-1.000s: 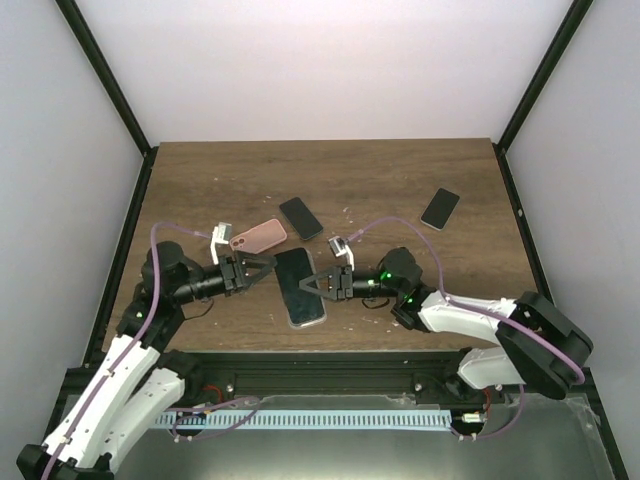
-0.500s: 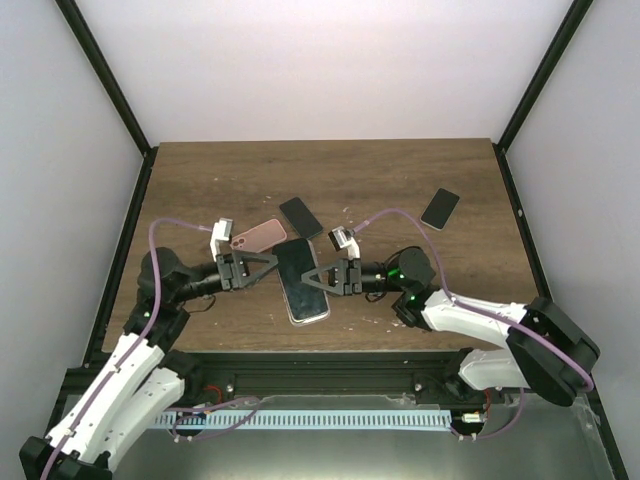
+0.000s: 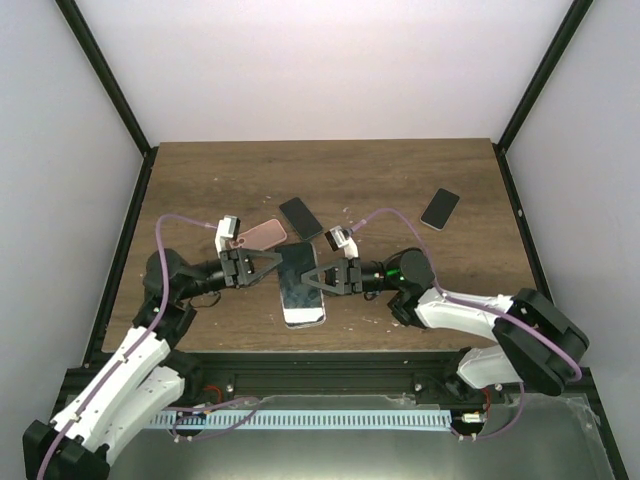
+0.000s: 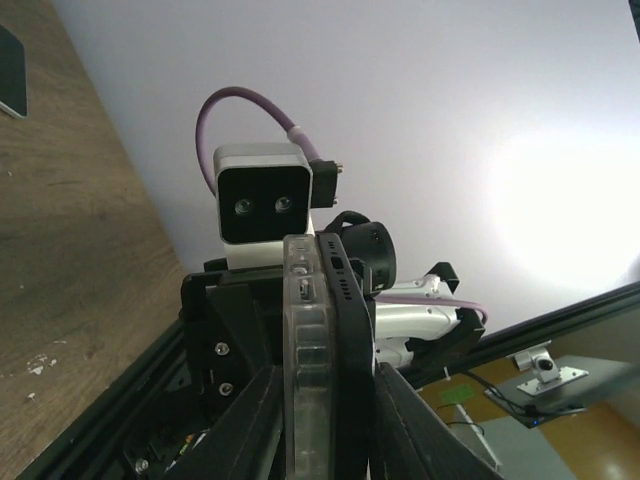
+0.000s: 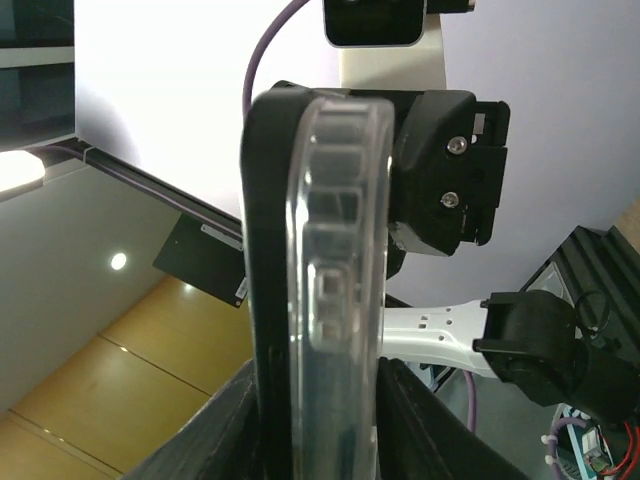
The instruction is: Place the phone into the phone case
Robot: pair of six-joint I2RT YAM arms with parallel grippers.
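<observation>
Each arm's base is in view at the near rail of the overhead view, and purple cables (image 3: 186,220) loop over the wrists. The left claw (image 3: 272,264) and the right claw (image 3: 309,282) face each other over the near middle of the brown wood-grain worktop (image 3: 200,180).

Between them is a black, flat, round-cornered phone (image 4: 347,335) lying against a clear, ribbed plastic phone case (image 4: 304,380). The pair is held well above the boards. From overhead its glossy face reflects light, so detail on it is hard to read.

The wrist views show only the thin edges of the pair. The phone's edge has small holes and the case's has moulded button bumps. Whether the phone is fully seated in the case cannot be told.

Both claws are partly open and clamp the phone and case together across their thickness. The black triangular fingers (image 4: 250,430) flank the pair on both sides. The fingertips are hidden behind it or cut off at the frame edge.

Just beyond the left claw lies a pink, rounded case-like slab (image 3: 258,236) with a camera cutout. Beside it is a second black phone (image 3: 301,217), angled, and small pale specks dot the boards nearby.

A third black phone (image 3: 440,208) lies well apart at the right, near the black edge rail. Bare wood runs back to the pale rear wall.
</observation>
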